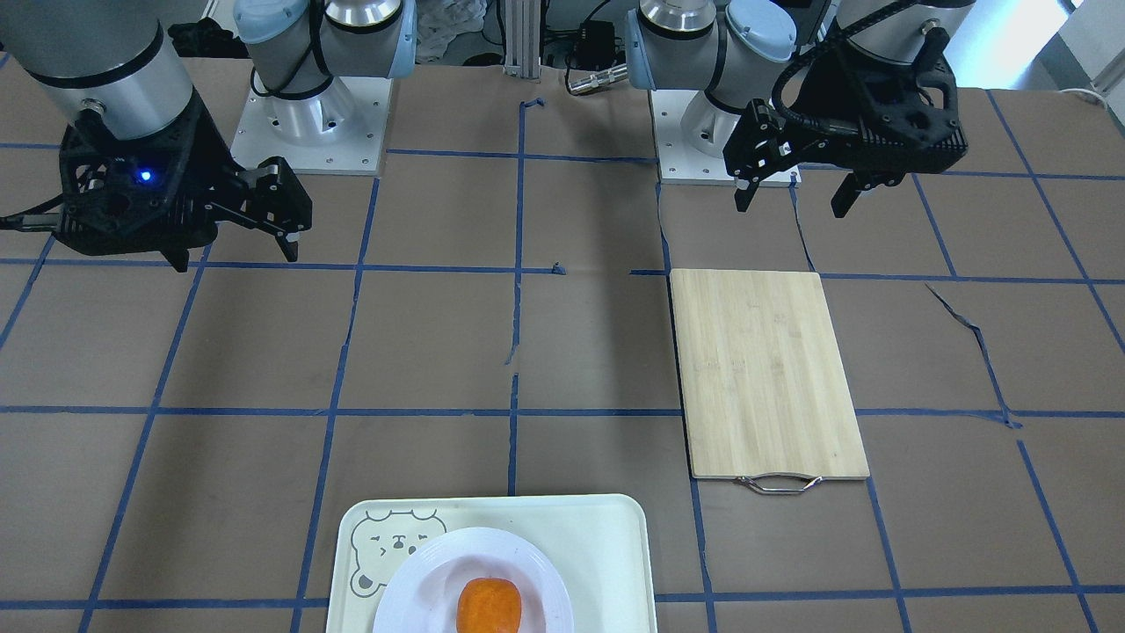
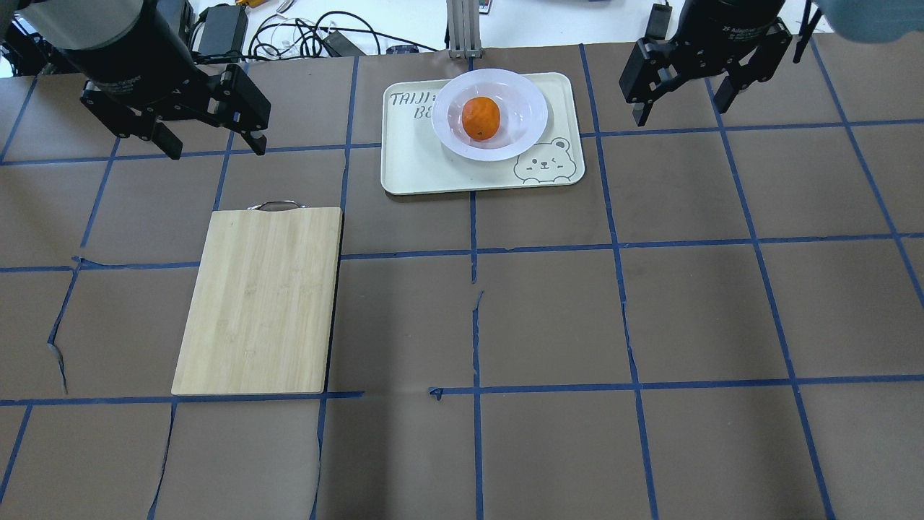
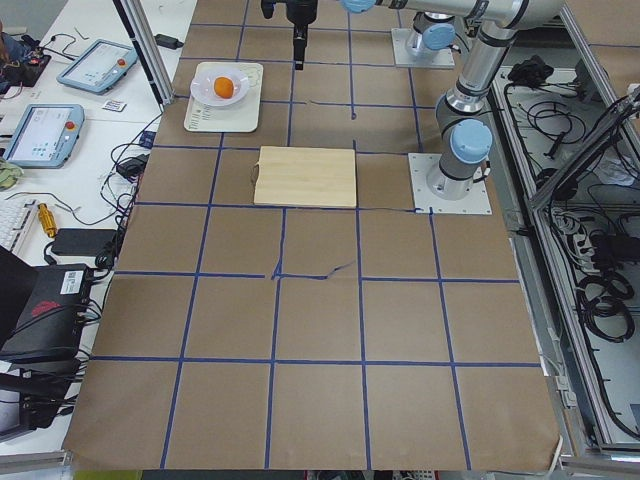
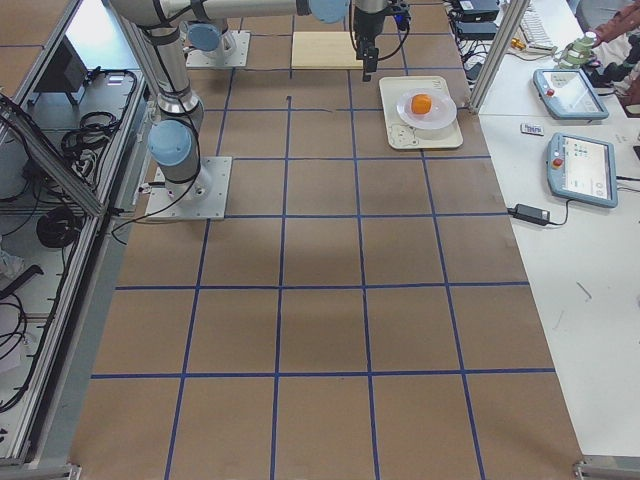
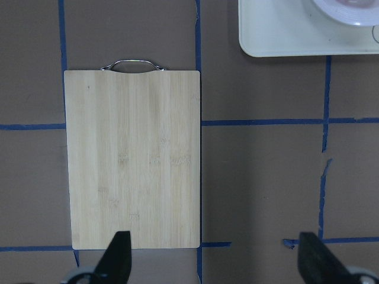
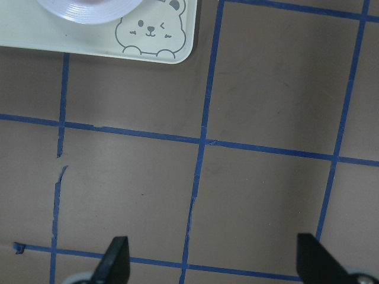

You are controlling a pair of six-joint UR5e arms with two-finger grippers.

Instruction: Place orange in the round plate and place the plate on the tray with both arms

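Note:
The orange [image 2: 481, 118] lies in the sunken centre of the white round plate [image 2: 530, 108]. The plate rests on the cream tray [image 2: 419, 166], whose bear face is at one corner, at the table's far middle. My left gripper [image 2: 216, 150] hangs open and empty, well to the left of the tray and above the cutting board. My right gripper [image 2: 680, 114] also hangs open and empty, to the right of the tray. The front view shows the orange [image 1: 489, 607], the plate [image 1: 413, 589], the tray [image 1: 598, 545], my left gripper [image 1: 791, 209] and my right gripper [image 1: 235, 259].
A bamboo cutting board [image 2: 260, 300] with a metal handle lies flat on the left half of the table, below my left gripper. Brown paper with blue tape lines covers the table. Cables and tablets [image 4: 583, 165] lie on side benches beyond the far edge.

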